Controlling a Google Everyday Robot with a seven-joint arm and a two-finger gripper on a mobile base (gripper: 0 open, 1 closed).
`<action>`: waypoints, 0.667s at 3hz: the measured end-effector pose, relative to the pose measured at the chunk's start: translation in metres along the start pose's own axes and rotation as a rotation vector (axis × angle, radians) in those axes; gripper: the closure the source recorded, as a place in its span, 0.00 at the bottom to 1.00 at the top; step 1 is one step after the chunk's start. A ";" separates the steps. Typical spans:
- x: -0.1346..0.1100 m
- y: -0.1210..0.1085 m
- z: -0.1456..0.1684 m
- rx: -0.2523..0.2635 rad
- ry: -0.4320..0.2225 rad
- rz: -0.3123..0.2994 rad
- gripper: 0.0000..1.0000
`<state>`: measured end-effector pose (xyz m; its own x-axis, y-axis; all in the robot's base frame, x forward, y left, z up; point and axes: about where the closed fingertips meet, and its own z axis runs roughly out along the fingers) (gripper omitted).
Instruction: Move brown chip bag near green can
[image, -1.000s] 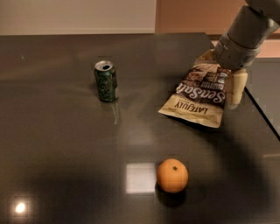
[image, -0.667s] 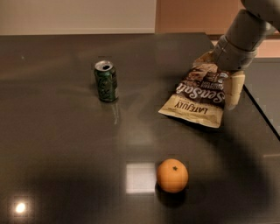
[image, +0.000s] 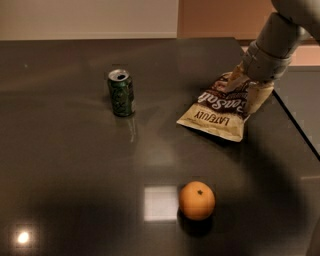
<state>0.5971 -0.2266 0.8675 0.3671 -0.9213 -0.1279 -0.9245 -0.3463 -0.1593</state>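
Camera view, single moment

- Gripper (image: 246, 90): sitting at the right side of the dark table (image: 65, 150), low over the surface, at the far right end of the brown chip bag (image: 212, 112). Grey arm (image: 277, 42) is coming down to it from the upper right corner
- Jaws: two cream fingers (image: 258, 97) are standing one on each side of the bag's crumpled far end and are closing on it, but the gripper is not yet gripping the bag
- Brown chip bag: lying flat on the table, right of centre, slanting from its far end at the upper right down to its tan bottom edge at the lower left. White script and the "LATEJULY" print are facing up. The far end is lying near the table's right edge
- Green can (image: 121, 93): standing upright left of centre, silver top with its opening showing. It is sitting well apart from the bag, bare table between the two, and nothing is touching it
- Orange fruit (image: 197, 200): resting in the foreground, nearer the camera than bag and can, apart from both
- Reflections: a pale square patch of light (image: 161, 202) is showing on the table just left of the orange; a small bright spot (image: 22, 237) is glowing at the lower left corner
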 end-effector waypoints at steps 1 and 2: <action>-0.002 -0.004 -0.005 0.007 0.001 -0.007 0.65; -0.016 -0.010 -0.014 0.031 -0.001 -0.050 0.88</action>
<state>0.5990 -0.2106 0.8845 0.4126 -0.9030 -0.1198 -0.9016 -0.3860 -0.1954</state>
